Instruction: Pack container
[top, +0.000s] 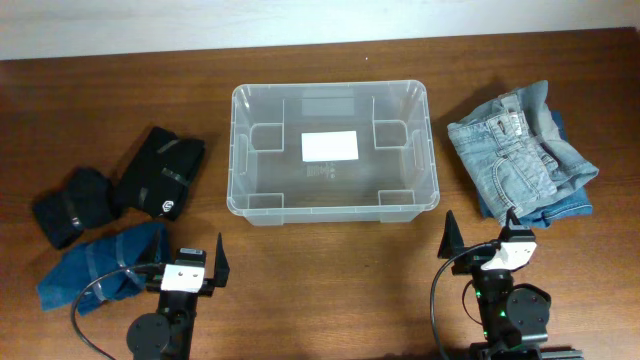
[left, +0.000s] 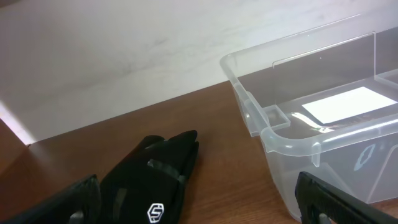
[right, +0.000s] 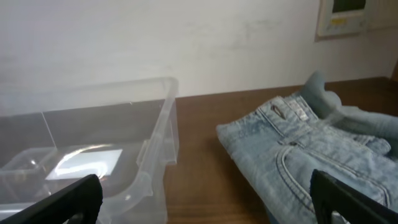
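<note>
Left pincer (left: 198, 200) spread, container (top: 330, 88) upright, lengthwise left-right

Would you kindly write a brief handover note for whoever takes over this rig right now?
Both open and empty: the left end effector is beside the blue garment, the right end effector is just in front of the folded jeans.
The container sits mid-table, holding nothing; only its white label shows.
A larger black garment and a smaller black garment lie to its left.
Done: nothing packed yet.
Left: all five clothing items are outside the container.
</note>
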